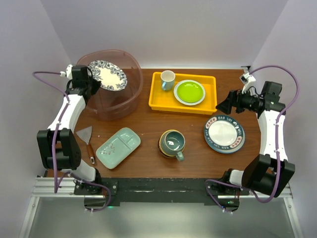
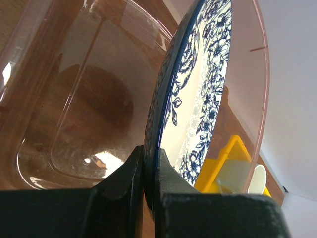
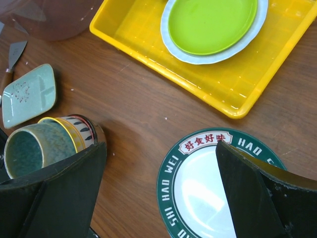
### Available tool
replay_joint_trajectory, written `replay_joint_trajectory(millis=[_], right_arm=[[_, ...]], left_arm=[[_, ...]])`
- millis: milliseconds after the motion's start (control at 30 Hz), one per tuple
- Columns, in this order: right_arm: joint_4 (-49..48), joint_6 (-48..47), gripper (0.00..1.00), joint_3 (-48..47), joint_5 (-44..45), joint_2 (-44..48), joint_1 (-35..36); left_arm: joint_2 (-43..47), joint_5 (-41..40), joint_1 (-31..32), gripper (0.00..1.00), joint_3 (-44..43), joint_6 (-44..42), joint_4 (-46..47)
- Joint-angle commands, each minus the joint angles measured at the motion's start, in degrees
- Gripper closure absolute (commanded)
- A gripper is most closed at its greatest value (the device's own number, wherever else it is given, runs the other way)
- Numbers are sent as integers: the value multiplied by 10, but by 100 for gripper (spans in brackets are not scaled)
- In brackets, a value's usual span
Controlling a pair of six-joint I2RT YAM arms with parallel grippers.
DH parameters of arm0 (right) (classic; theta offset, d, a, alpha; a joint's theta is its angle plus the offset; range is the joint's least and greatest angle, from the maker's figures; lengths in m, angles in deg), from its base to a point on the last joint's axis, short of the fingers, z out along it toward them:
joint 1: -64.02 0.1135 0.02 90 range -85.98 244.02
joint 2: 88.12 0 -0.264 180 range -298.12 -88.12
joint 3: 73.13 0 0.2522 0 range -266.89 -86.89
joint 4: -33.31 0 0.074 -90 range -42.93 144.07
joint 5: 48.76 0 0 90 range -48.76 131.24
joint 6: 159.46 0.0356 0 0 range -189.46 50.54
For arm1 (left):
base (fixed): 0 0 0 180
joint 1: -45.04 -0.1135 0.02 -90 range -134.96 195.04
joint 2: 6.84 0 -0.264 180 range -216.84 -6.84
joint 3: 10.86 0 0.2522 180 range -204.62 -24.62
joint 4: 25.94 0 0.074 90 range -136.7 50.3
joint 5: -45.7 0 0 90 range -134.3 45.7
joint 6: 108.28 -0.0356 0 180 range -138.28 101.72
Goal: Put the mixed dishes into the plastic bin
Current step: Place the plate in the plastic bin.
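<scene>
One dish in hand: the blue floral plate (image 1: 110, 75), round glazed ceramic, is tilted on edge over the plastic bin (image 1: 124, 103) with its face toward the yellow tray (image 1: 157, 101). Left gripper (image 2: 149, 171) jaws are pinched nearly closed on its rim. Bin is translucent, pinkish, round-cornered. Right gripper (image 3: 159, 158) is spread wide and empty above the green-rimmed white plate (image 1: 224, 134). On the table, the teal mug (image 1: 173, 143) sits in a striped bowl (image 3: 81, 126), with the pale green divided tray (image 1: 118, 147) beside it.

**Twin white-and-black arms**

The left arm (image 1: 67, 111) and right arm (image 1: 270, 131) share white link shells, black joint housings and looping purple cables (image 1: 277, 66). Their matte black fingers (image 3: 257, 198) are broad and wedge-shaped.
</scene>
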Motion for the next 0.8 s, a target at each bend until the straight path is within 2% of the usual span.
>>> replay_joint_trajectory(millis=[0, 767], right_arm=[[-16, 4, 4, 1, 4, 5, 0], [-15, 4, 4, -1, 10, 5, 0]], left_arm=[[-3, -8, -9, 100, -61, 23, 90], [-93, -11, -16, 100, -83, 22, 81]])
